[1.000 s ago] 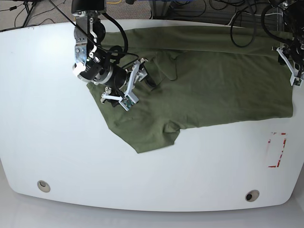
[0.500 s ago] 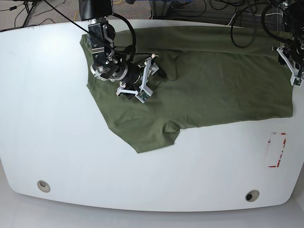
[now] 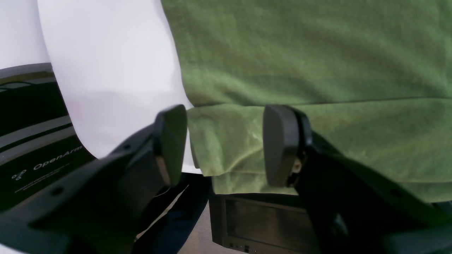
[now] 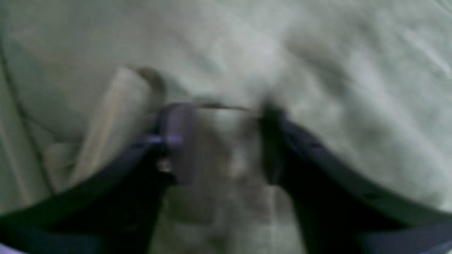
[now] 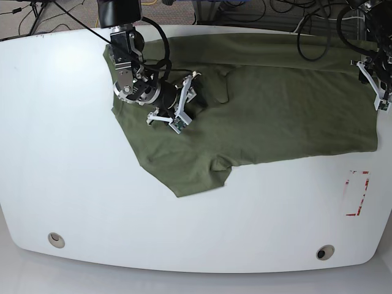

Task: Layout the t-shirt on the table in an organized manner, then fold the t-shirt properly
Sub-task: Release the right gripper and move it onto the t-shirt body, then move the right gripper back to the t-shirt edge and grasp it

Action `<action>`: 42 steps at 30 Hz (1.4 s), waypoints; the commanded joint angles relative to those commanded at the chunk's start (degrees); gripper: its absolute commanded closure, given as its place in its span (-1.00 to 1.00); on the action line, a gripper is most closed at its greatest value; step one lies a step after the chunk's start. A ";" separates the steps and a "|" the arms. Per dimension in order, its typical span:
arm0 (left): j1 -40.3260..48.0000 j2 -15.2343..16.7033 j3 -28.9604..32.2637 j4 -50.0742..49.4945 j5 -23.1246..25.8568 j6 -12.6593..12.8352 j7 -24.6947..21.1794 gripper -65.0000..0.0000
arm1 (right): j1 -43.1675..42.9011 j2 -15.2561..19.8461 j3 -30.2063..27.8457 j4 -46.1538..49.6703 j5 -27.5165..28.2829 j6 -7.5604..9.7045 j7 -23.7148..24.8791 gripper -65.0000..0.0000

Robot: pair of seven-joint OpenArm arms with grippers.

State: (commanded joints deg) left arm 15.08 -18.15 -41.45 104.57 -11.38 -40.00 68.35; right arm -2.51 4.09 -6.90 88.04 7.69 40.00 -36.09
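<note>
The olive-green t-shirt (image 5: 275,116) lies spread across the far half of the white table (image 5: 73,184), with one wrinkled flap reaching toward the front. My right gripper (image 5: 190,101) hovers low over the shirt's upper left part, near a fold. In the blurred right wrist view, my right gripper (image 4: 222,144) is open, with only cloth (image 4: 317,70) below it. My left gripper (image 5: 375,92) is at the shirt's far right edge. In the left wrist view, my left gripper (image 3: 226,144) is open, and a hemmed corner of the shirt (image 3: 226,141) lies between the fingers without being pinched.
Two round metal grommets (image 5: 56,239) (image 5: 324,252) sit near the front edge. A red tape rectangle (image 5: 357,193) marks the front right. Black cables (image 5: 312,37) run along the back edge. In the left wrist view, a dark device (image 3: 261,218) sits below the table edge.
My right arm has swung up and to the right over the shirt, then eased back slightly left. The shirt's outline and the left arm are unchanged.
</note>
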 joint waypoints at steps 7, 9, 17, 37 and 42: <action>-0.09 0.09 0.09 -0.09 0.00 0.00 0.00 0.02 | 0.00 0.00 0.00 0.00 -0.09 0.00 0.00 0.77; -0.09 0.09 0.09 -0.09 0.00 0.00 0.00 0.02 | 0.00 0.00 0.00 0.00 -0.09 0.00 0.00 0.81; -0.09 0.09 0.09 -0.09 0.00 0.00 0.00 0.02 | -0.18 0.00 0.00 3.08 -0.09 0.00 -0.26 1.00; -0.09 0.09 0.09 -0.09 0.00 0.00 0.00 0.02 | 0.79 0.09 0.09 15.21 -0.09 0.00 -5.54 1.00; 0.00 0.09 0.09 -0.09 0.09 0.00 0.00 0.02 | 2.37 0.09 0.09 14.24 -0.09 0.00 -5.54 1.00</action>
State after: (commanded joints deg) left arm 15.08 -18.07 -41.36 104.48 -11.30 -40.00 68.35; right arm -0.13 4.18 -6.81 102.29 7.60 40.00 -41.63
